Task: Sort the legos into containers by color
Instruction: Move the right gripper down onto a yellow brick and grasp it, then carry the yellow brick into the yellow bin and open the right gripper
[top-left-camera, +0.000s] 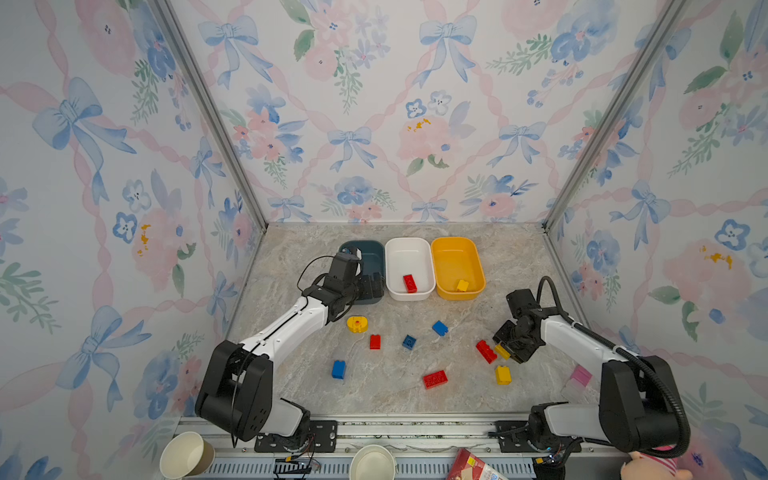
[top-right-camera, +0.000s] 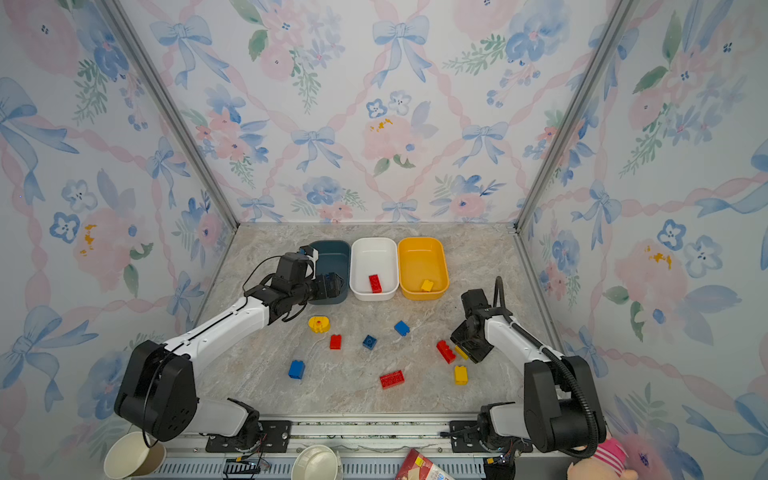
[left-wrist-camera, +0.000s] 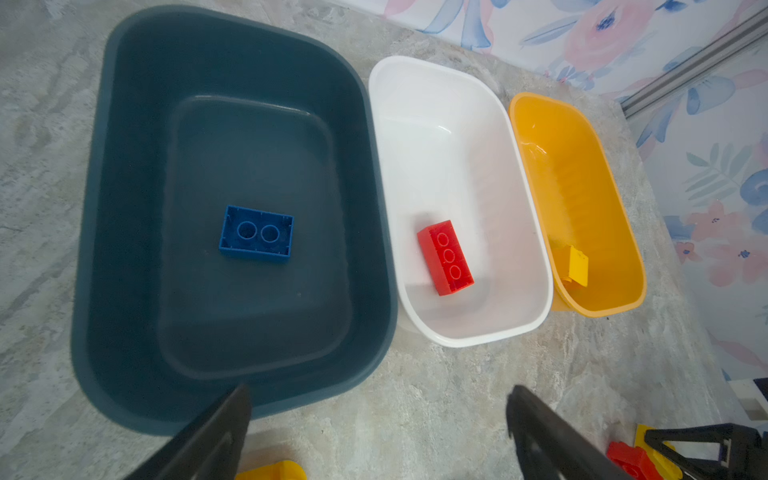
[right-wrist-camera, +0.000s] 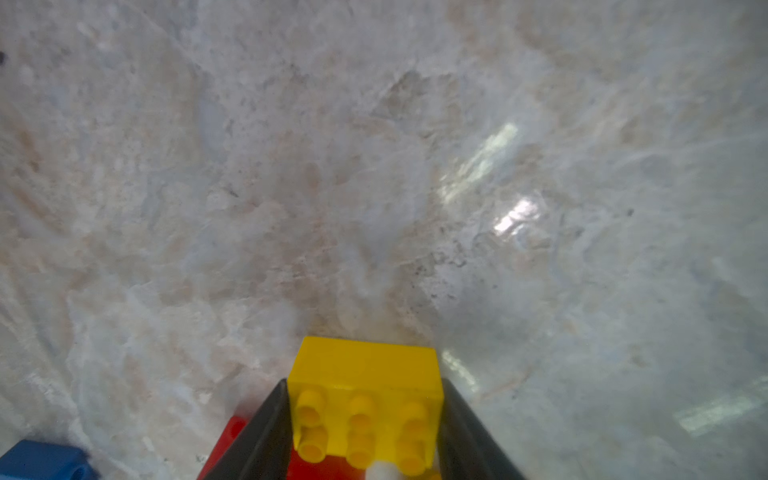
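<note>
On the marble-patterned tabletop (top-left-camera: 395, 399), the largest items are the three containers, which are lined up side by side along the far edge: the dark blue container (left-wrist-camera: 95, 208), the white container (top-left-camera: 409, 249) and the yellow container (top-left-camera: 455, 249). One piece is already held in each: a blue brick (left-wrist-camera: 256, 233), a red brick (top-left-camera: 409, 283) and a small yellow block (top-left-camera: 462, 285), in that order.

The left gripper (left-wrist-camera: 379, 390) is positioned over the near rim of the dark blue container. Its fingers are spread fully apart and nothing is held between them.

The right gripper (right-wrist-camera: 365, 382) is lowered to the tabletop on the right side, well apart from the containers. Its fingers (right-wrist-camera: 266, 424) are set against the two end walls of a yellow brick (right-wrist-camera: 365, 361), which rests on the surface with its studs turned sideways. Whether the grip is firm cannot be told. A stepped red brick (top-left-camera: 486, 351) lies just beside this brick, and contact between the two cannot be ruled out.

Nine pieces in all, the gripped one included, are left unsorted on the tabletop.

The bricks are judged to be light, rigid and not fragile. The glossy walls are expected to be slippery, so hold is best taken across two flat opposite walls, low on the body, and never on the studs. The rounded yellow piece (top-left-camera: 357, 324) is best taken across its flat sides, not its curved ends. When the yellow brick is lifted, the stepped red brick may be dragged along.
</note>
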